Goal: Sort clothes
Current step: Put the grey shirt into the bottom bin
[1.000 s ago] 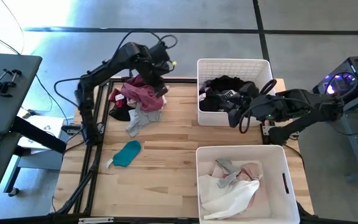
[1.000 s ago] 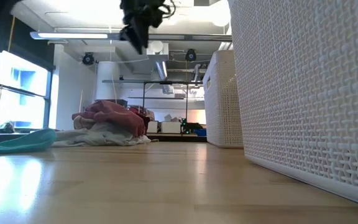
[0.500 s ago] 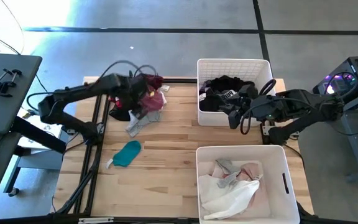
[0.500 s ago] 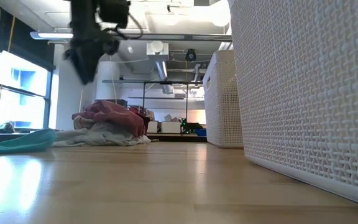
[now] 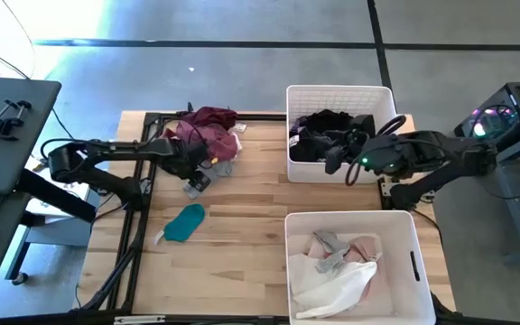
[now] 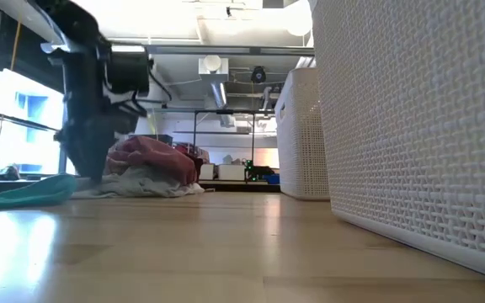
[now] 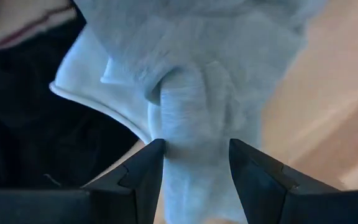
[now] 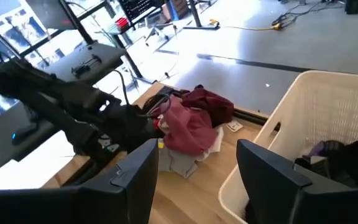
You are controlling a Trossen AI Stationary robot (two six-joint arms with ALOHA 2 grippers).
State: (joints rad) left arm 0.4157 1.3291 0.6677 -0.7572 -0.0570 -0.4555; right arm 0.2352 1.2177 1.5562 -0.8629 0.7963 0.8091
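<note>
Overhead and wrist views of a wooden desk (image 5: 242,226) with sorting under way. The landmark is the clothes pile (image 5: 208,135), a heap of maroon, pink, black and grey garments at the far left of the desk.

Left claw (image 5: 190,171): lowered onto the near edge of the pile. In the left wrist view its two dark fingers (image 7: 143,171) stand apart, one on either side of a bunched fold of the grey garment (image 7: 194,112), which lies between them; black cloth lies just beside that fold. In the low view the left arm comes down in front of the pile (image 6: 150,164), close to the desk surface.

Right claw (image 5: 337,158): held over the far bin (image 5: 339,93), a white basket to the right of the pile that contains dark garments (image 5: 323,131). Its fingers (image 8: 135,180) are spread apart in the right wrist view, with nothing between them.

Teal garment (image 5: 186,222): lies alone on the desk, nearer the camera side than the pile and apart from it.

Near bin (image 5: 355,221): a second white basket, well apart from the pile on the right, holding white, pink and grey garments (image 5: 337,266).
</note>
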